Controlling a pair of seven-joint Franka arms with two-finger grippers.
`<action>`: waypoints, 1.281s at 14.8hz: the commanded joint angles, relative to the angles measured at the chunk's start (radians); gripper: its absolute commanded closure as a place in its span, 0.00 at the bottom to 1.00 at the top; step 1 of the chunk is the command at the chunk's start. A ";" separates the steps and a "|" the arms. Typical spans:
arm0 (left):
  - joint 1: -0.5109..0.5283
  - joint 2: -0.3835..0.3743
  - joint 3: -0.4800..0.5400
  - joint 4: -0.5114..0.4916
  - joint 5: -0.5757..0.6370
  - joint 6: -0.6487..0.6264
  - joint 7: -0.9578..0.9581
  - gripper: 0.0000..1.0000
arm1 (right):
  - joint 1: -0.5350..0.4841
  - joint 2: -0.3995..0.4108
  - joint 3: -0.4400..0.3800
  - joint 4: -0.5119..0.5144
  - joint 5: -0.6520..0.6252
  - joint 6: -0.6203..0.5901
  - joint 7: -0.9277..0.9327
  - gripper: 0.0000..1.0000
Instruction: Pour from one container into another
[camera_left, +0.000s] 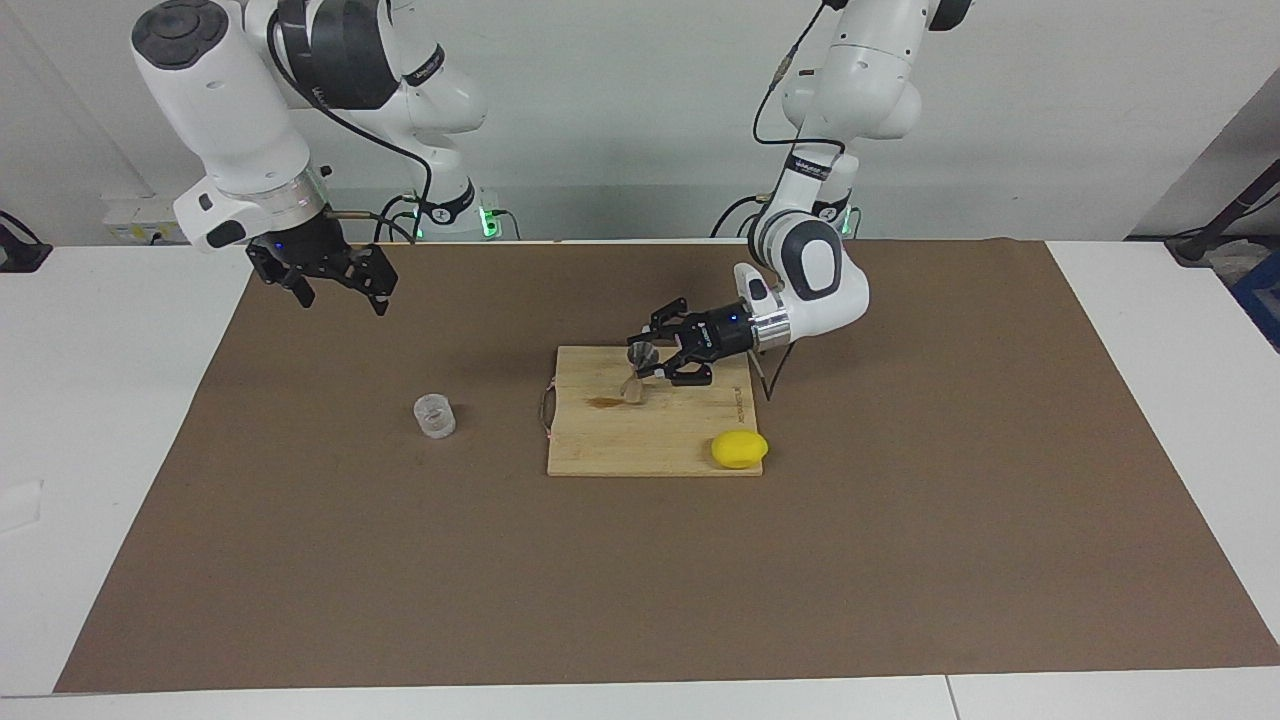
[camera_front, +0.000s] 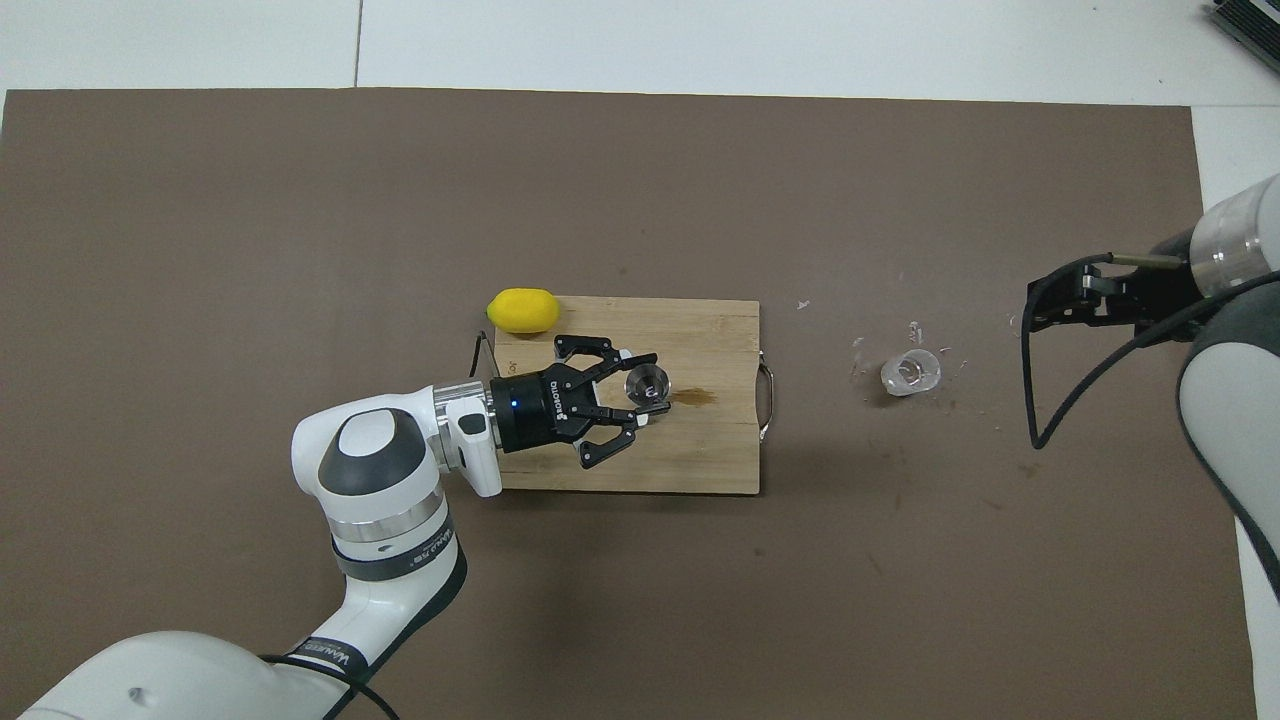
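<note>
The small metal jigger (camera_left: 636, 373) (camera_front: 647, 382), one container of the task, is upright in my left gripper (camera_left: 650, 363) (camera_front: 650, 386), which is half closed around it. It hangs low over the wooden cutting board (camera_left: 650, 445) (camera_front: 700, 460), beside a brown stain (camera_left: 605, 402); I cannot tell whether its base touches the wood. The clear squat cup (camera_left: 434, 415) (camera_front: 910, 371), the other container, stands on the brown mat toward the right arm's end. My right gripper (camera_left: 342, 298) (camera_front: 1032, 308) waits open in the air over the mat, apart from the cup.
A yellow lemon (camera_left: 739, 449) (camera_front: 522, 310) lies at the board's corner farther from the robots, toward the left arm's end. The board's metal handle (camera_front: 767, 398) faces the cup. The brown mat (camera_left: 640, 580) covers most of the white table.
</note>
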 joint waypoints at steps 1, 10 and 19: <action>-0.026 -0.008 0.015 -0.005 -0.031 0.044 0.048 0.47 | -0.003 -0.023 0.004 -0.021 -0.004 0.003 0.029 0.00; -0.038 -0.005 0.014 -0.005 -0.044 0.082 0.065 0.00 | 0.026 -0.021 0.013 -0.026 0.042 0.041 0.533 0.00; 0.018 -0.037 0.020 -0.032 -0.039 0.027 0.049 0.00 | -0.076 0.030 0.008 -0.129 0.232 0.147 1.015 0.00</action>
